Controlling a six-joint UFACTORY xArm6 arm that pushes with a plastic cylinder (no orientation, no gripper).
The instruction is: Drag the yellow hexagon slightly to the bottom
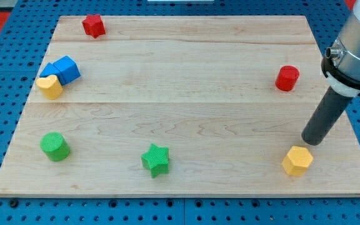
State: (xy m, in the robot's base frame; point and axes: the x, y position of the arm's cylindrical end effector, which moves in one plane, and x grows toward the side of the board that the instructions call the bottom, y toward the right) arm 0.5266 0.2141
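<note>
While the yellow hexagon [297,161] sits near the tabletop's [186,94] lower right corner, at about 4 o'clock from the board's centre, the tool is a plain dark rod with no jaws to open or shut; it holds nothing.

Item 1, tool: my tip [311,141] stands on the wood just beside the hexagon, at roughly 1 o'clock from it. Whether the two touch cannot be told; at most a sliver of wood shows between them. The rod rises toward 1 o'clock into a grey collar at the view's right edge.

Item 2, yellow hexagon: a low six-sided block, flat top facing up, lighter yellow on top and more orange on its sides, lying flat, close to the board's bottom edge.

Item 3, red cylinder [287,78]: upright, at 12 o'clock from the hexagon, well apart.

Item 4, green star [155,160]: at 9 o'clock from the hexagon, well apart, near the bottom edge.

Item 5, green cylinder [55,146]: further out at 9 o'clock, near the lower left corner.

Item 6, yellow heart [49,86]: at the left edge, touching the blue blocks.

Item 7, blue blocks [63,69]: at 1 o'clock from the heart, pressed together.

Item 8, red star [93,25]: at the top edge, 11 o'clock from centre.
</note>
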